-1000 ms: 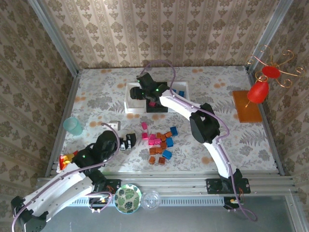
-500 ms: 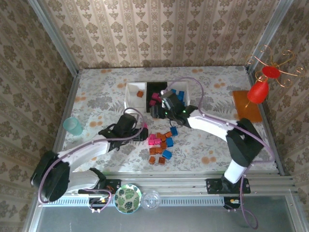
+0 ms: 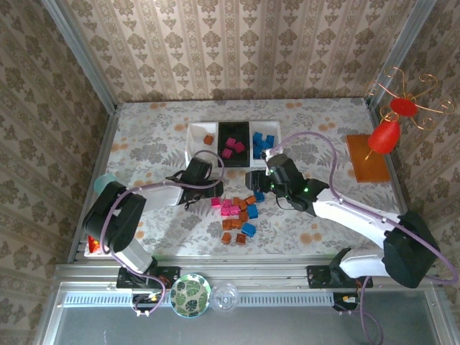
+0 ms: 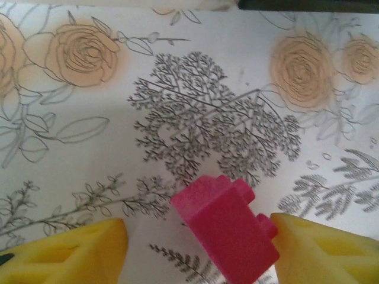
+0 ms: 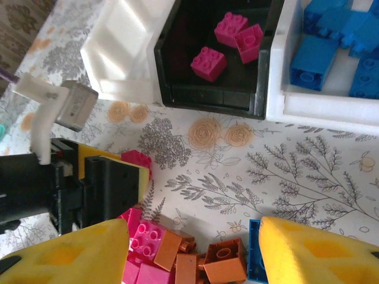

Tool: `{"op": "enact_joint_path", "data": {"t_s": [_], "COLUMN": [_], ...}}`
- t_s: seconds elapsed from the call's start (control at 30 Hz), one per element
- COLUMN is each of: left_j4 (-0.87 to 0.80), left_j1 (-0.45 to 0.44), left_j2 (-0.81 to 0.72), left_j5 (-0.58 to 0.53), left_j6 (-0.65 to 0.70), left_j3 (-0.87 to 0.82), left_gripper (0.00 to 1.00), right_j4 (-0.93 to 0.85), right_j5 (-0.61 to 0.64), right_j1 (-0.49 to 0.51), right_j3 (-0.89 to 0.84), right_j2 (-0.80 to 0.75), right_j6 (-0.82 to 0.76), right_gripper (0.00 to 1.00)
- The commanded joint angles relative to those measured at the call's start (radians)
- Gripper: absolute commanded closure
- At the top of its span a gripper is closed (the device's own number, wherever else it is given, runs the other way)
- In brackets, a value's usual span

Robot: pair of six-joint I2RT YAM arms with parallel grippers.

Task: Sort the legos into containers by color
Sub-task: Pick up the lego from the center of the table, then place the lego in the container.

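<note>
The containers (image 3: 195, 155) are three joined bins at the table's far middle. The left white bin holds an orange lego (image 3: 208, 139), the black one (image 5: 207, 97) pink legos (image 5: 208, 63), and the right white one (image 5: 278, 94) blue legos (image 5: 314, 56). A loose pile of legos (image 3: 241, 212) lies nearer. My left gripper (image 3: 213, 190) is low at the pile's left end, open around a pink lego (image 4: 228, 234). Its right finger (image 4: 320, 251) touches a stud, while the left finger (image 4: 71, 254) stands apart. My right gripper (image 5: 192, 236) hangs open above the pile (image 5: 201, 260).
A teal cup (image 3: 105, 183) sits at the left, partly behind my left arm. An orange board (image 3: 367, 158) and a red ornament (image 3: 384, 135) stand at the right. A green-patterned plate (image 3: 190, 293) lies at the near rail.
My left arm has swung from the near left to the pile and narrowed its jaws around a pink lego. The right arm has drawn back from the bins to above the pile.
</note>
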Motion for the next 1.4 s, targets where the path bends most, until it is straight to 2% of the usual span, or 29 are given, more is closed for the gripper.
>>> {"op": "enact_joint_path", "data": {"t_s": [0.0,0.13,0.27,0.47,0.63,0.8,1.07,1.27,1.37], "left_j4": [0.063,0.076,0.083,0.058,-0.024,-0.114,-0.247,-0.347,-0.367], "left_j1": [0.004,0.009,0.012,0.005,-0.033,-0.078,-0.069,-0.03,-0.022], "left_j2": [0.049,0.077,0.085,0.011,-0.085,-0.094,0.179,0.371,0.42], "left_j5": [0.028,0.022,0.031,0.043,0.033,0.02,-0.042,-0.078,-0.084], "left_j6": [0.006,0.01,0.009,0.004,0.018,0.056,0.143,0.149,0.145], "left_j3": [0.041,0.036,0.028,0.001,0.035,0.191,0.58,0.813,0.876], "left_gripper": [0.38,0.49,0.65,0.75,0.77,0.77,0.77,0.76,0.71], "right_j4": [-0.003,-0.016,-0.013,-0.017,-0.015,-0.023,-0.061,-0.092,-0.1], "right_j5": [0.051,0.061,0.065,0.082,0.096,0.102,0.109,0.12,0.126], "right_j1": [-0.002,-0.002,-0.002,-0.004,-0.008,-0.016,-0.018,-0.018,-0.018], "right_j3": [-0.027,-0.039,-0.05,-0.06,-0.092,-0.131,-0.172,-0.201,-0.212], "right_j2": [-0.054,-0.078,-0.08,-0.087,-0.118,-0.151,-0.205,-0.27,-0.296], "right_j6": [0.009,0.001,0.006,0.006,0.014,0.026,0.038,0.049,0.054], "right_gripper": [0.38,0.38,0.38,0.38,0.38,0.38,0.38,0.37,0.37]}}
